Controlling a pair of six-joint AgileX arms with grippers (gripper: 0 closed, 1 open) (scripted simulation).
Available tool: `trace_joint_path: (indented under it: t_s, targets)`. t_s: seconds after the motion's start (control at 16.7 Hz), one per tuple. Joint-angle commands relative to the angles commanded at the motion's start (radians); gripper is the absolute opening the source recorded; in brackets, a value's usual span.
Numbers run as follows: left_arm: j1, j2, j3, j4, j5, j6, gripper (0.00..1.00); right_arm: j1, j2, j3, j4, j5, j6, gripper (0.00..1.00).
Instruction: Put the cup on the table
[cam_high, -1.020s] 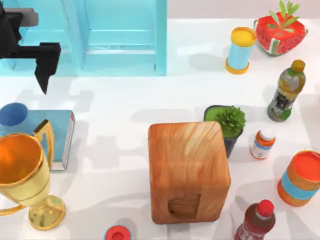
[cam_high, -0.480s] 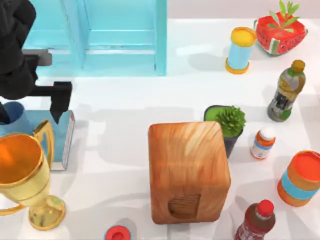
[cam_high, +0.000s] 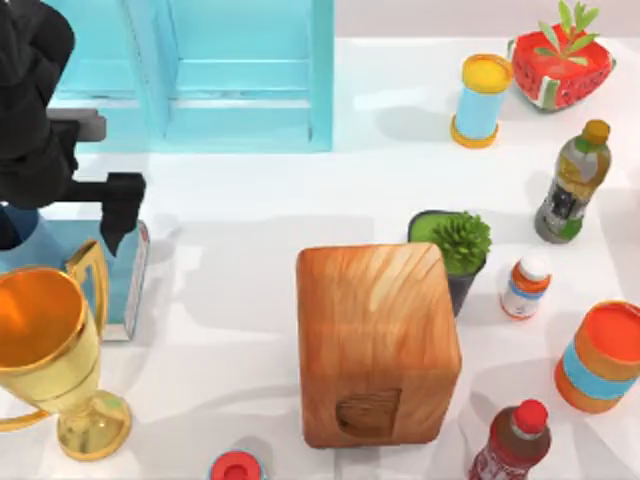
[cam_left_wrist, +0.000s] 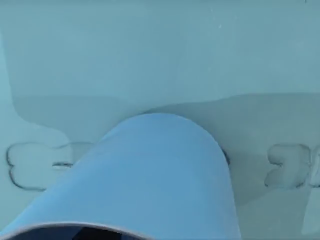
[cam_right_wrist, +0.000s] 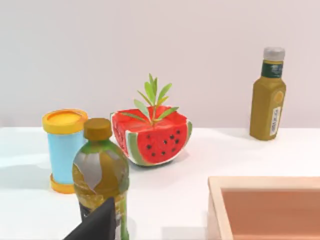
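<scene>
**Left tool down over the cup on the book**

White and glossy, the desk (cam_high: 250, 200) carries a turquoise cabinet (cam_high: 230, 70) at the back and a crowd of things across it. At the left edge in the top view, the cup (cam_high: 22, 230) stands on a teal book (cam_high: 115, 275). Little of it shows there: a sliver of plain blue wall, with the black left tool (cam_high: 60, 215) over the rest. One dark finger (cam_high: 120, 205) points down just beside the cup on its right; the other is cut off at the frame edge, so I cannot tell how wide the left tool stands or whether it grips the cup. In the left wrist view the cup (cam_left_wrist: 150, 180) is very near, a smooth, slightly tapered blue wall with a thin pale rim and dark inside, against the book's cover (cam_left_wrist: 150, 60).

A gold trophy (cam_high: 45, 350) stands just in front of the book, partly cut off by the frame. A wood block (cam_high: 375, 340) sits mid-desk, with a potted plant (cam_high: 455, 250) half hidden behind it.

In the right wrist view a dark corner of the right tool (cam_right_wrist: 97, 225) shows low down, before a juice bottle (cam_right_wrist: 100, 175); its opening cannot be told. A wooden tray (cam_right_wrist: 265, 185) is cut off at the frame edge; whether anything lies in it I cannot tell.
</scene>
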Motion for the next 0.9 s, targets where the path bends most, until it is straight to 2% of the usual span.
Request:
trace_joint_path:
  t_s: [0.66,0.9]
  targets:
    - [0.000,0.000,0.000,0.000,0.000,0.000,0.02,0.000,0.000,0.000,0.000,0.000,0.000,1.00]
    - [0.000,0.000,0.000,0.000,0.000,0.000,0.00,0.000,0.000,0.000,0.000,0.000,0.000,1.00]
